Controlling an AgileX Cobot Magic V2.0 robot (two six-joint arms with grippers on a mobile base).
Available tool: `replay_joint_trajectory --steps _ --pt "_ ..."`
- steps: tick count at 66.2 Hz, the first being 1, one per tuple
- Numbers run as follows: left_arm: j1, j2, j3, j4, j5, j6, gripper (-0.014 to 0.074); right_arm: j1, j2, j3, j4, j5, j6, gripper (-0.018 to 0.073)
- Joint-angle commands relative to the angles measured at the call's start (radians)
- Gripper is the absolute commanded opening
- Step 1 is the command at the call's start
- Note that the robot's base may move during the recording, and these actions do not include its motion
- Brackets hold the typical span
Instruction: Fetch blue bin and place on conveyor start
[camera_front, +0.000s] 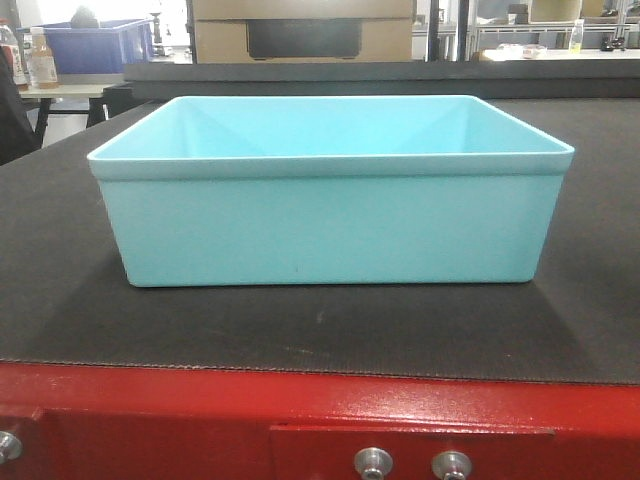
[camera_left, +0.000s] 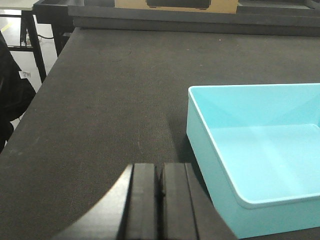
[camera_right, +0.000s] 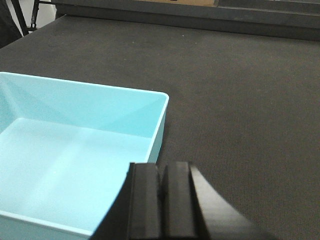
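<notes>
The blue bin (camera_front: 330, 215) is a pale turquoise rectangular plastic tub with smooth, plain walls, a thin flared rim and rounded corners. It stands upright and level on the conveyor start (camera_front: 300, 335), with its long side facing the front camera. Nothing lies inside it; both wrist views show a bare, even floor and clean inner walls.

The belt beneath it is wide, flat and dark grey-black with a fine woven texture. The bin sits close to the near edge of the belt, just behind the glossy red end frame (camera_front: 200, 410), which carries silver bolts (camera_front: 373, 462) along its lower part. A strip of bare belt shows between the bin's front wall and the red frame.

The left end effector (camera_left: 160, 200) is over the belt beside the bin's left end, apart from it, its two black fingers pressed together with nothing between them. The right end effector (camera_right: 161, 200) is above the bin's right near corner, its fingers likewise closed against each other and holding nothing; whether it touches the rim cannot be told.

Beyond the belt's far edge a dark raised rail (camera_front: 380, 78) runs across. Behind that stands a cardboard box (camera_front: 300, 28) with a dark panel on its face. To the far left, a dark royal-blue bin (camera_front: 95, 45) rests on a tabletop (camera_front: 60, 90) with a bottle (camera_front: 41, 60) in front of it. At the far right, metal shelving (camera_front: 520, 35) holds a small yellowish bottle (camera_front: 577, 36).
</notes>
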Motion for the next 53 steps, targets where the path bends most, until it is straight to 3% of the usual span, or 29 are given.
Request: replay_joint_trajectory --steps 1,10,17,24,34,47,53 --pt "0.001 -0.005 0.003 0.002 -0.026 -0.001 -0.0111 0.002 -0.007 0.002 -0.009 -0.025 -0.005 -0.0162" --pt "0.004 -0.019 0.010 0.002 -0.026 -0.001 -0.0111 0.002 -0.007 0.002 -0.009 -0.025 -0.005 -0.0162" --pt "0.030 -0.079 0.038 -0.058 -0.026 0.001 -0.0111 0.002 -0.007 0.002 -0.009 -0.025 -0.005 -0.0162" --pt "0.078 -0.184 0.107 -0.062 -0.039 0.022 -0.0111 0.002 -0.007 0.002 -0.009 -0.025 -0.005 -0.0162" --pt "0.149 -0.363 0.257 -0.152 -0.094 0.083 -0.0111 0.002 -0.007 0.002 -0.009 -0.025 -0.005 -0.0162" --pt "0.178 -0.586 0.512 -0.157 -0.245 0.083 -0.0111 0.002 -0.007 0.002 -0.009 -0.025 -0.005 -0.0162" --pt "0.178 -0.586 0.570 -0.157 -0.357 0.083 -0.0111 0.002 -0.007 0.002 -0.009 -0.027 -0.005 -0.0162"
